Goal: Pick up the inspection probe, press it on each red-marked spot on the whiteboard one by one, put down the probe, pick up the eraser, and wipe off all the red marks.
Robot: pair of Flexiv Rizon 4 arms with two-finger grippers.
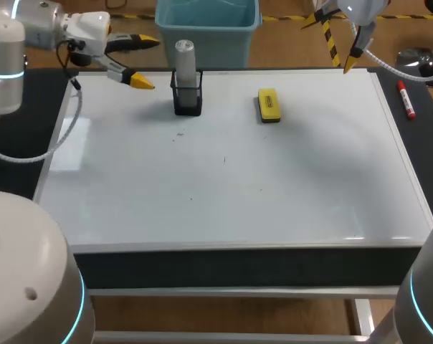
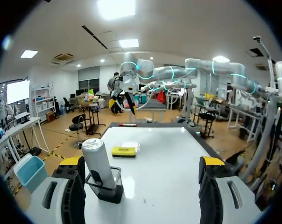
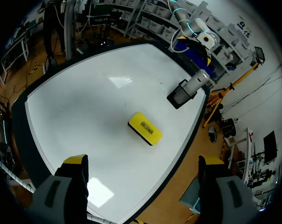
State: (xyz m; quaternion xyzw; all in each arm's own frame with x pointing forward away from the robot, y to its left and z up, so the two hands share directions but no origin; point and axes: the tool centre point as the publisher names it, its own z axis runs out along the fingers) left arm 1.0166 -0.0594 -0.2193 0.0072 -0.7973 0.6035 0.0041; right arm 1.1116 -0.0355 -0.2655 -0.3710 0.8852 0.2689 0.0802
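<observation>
The inspection probe (image 1: 185, 60), a grey cylinder, stands upright in a black mesh holder (image 1: 187, 99) at the back of the whiteboard (image 1: 224, 179). A yellow eraser (image 1: 269, 104) lies to its right. I see no red marks on the board, only a few small dark specks. My left gripper (image 1: 146, 62) hovers open just left of the probe. In the left wrist view the probe (image 2: 97, 161) stands close beside one finger of that gripper (image 2: 141, 163). My right gripper (image 1: 342, 49) hangs open high over the board's back right corner, with the eraser (image 3: 145, 128) below it.
A blue bin (image 1: 207, 29) stands behind the board, close to the probe holder. A red marker (image 1: 406, 99) lies on the dark table strip right of the board.
</observation>
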